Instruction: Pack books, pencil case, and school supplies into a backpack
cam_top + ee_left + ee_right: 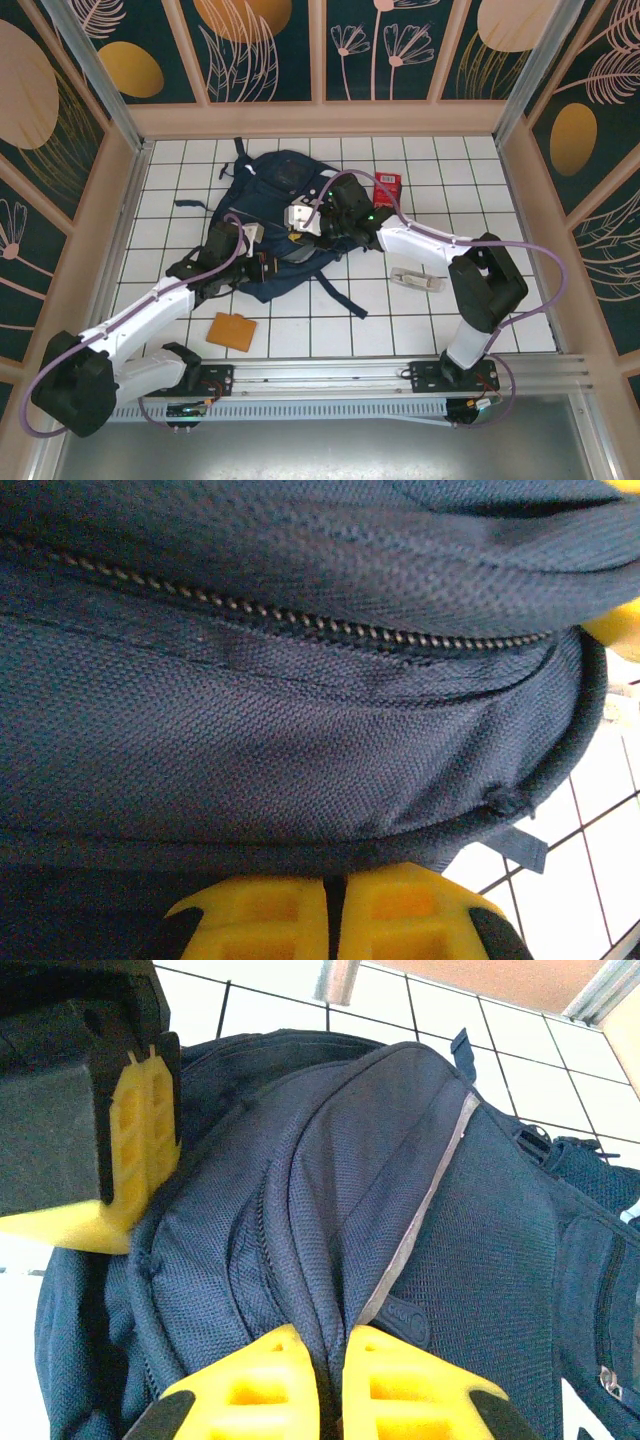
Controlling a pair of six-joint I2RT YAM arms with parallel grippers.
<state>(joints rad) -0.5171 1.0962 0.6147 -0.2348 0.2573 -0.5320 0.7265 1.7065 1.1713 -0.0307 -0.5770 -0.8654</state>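
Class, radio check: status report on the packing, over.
Left hand shut at backpack seam. Right hand pinching backpack fold. Orange pad, red rectangle, pale piece unpacked.

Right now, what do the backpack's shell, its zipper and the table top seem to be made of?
Backpack: woven synthetic fabric, likely nylon or polyester, matte navy; a coarse grid weave shows close up. Zipper: fine teeth with a dull metallic glint, either metal or coated plastic. Table top: smooth white square tiles with dark grout lines, or a printed sheet imitating them.
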